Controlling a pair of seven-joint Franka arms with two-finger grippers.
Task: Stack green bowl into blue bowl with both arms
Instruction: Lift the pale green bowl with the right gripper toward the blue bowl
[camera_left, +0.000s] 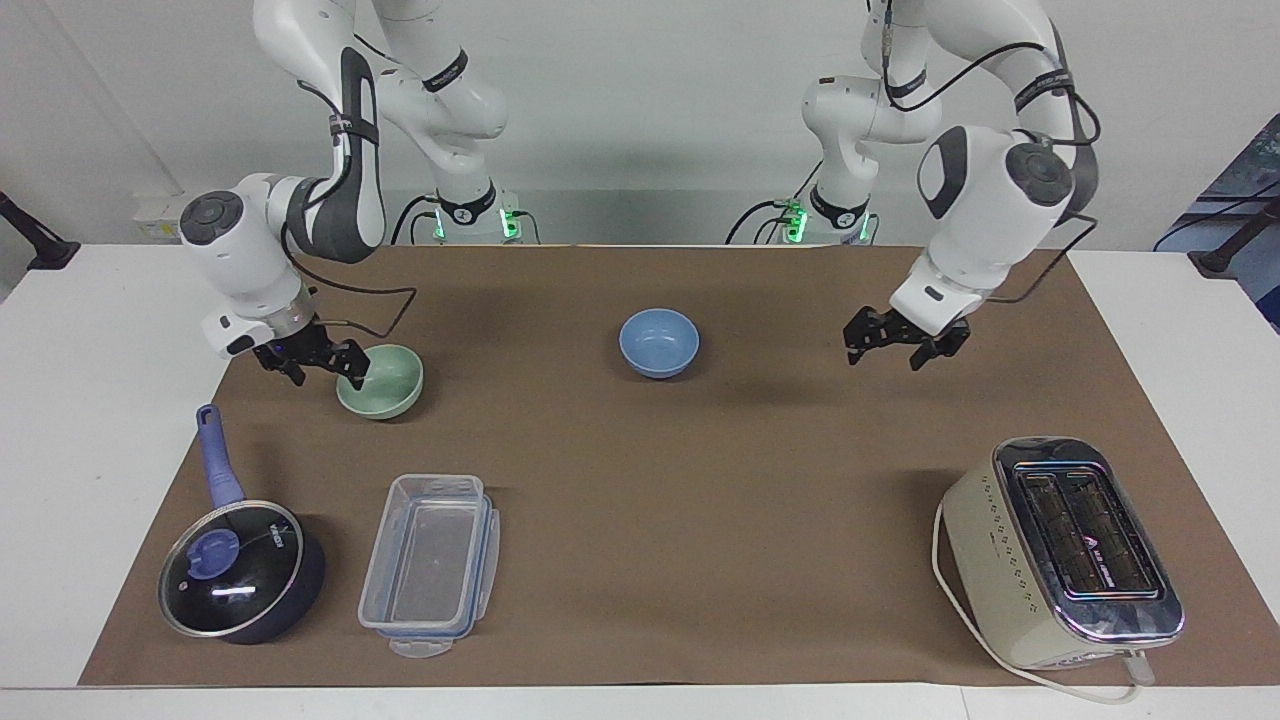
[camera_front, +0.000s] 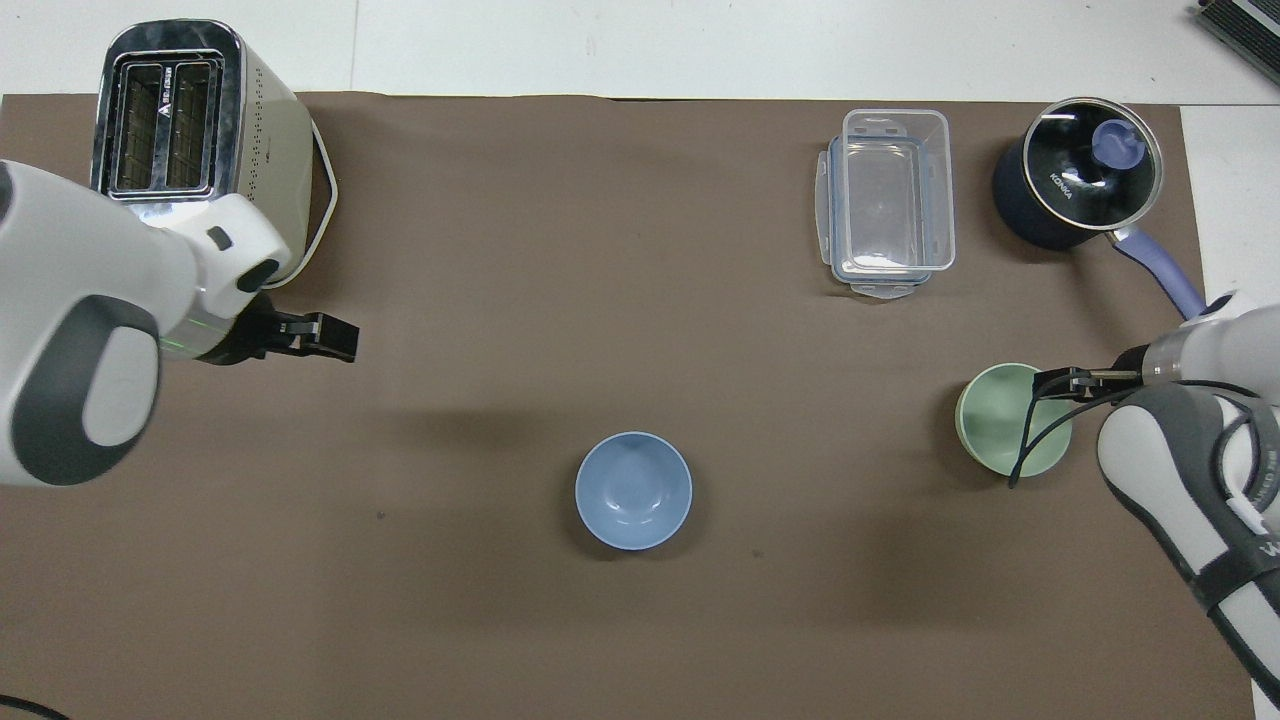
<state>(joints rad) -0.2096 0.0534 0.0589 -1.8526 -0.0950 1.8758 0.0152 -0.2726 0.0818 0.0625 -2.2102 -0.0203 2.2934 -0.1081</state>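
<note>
Two bowls sit on the desk (camera_left: 120, 300): one green bowl (camera_left: 385, 385), one blue bowl (camera_left: 659, 343). The right hand (camera_left: 320, 365), fingers spread wide, straddles the green bowl's rim at nine o'clock in the facing view. The left hand (camera_left: 905, 345) hangs wide open above bare mat (camera_left: 700, 480), at three o'clock from the blue bowl.

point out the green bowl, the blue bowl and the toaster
green bowl (camera_left: 385, 385), facing view, on its outer wall below the rim
blue bowl (camera_front: 633, 490), overhead view, on the middle of its inside
toaster (camera_left: 1060, 560), facing view, on its top by the slots

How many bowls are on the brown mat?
2. The blue bowl sits mid-mat, with nothing touching it. The green bowl sits toward the right arm's end, with the right gripper at its rim. None seems hidden.
</note>
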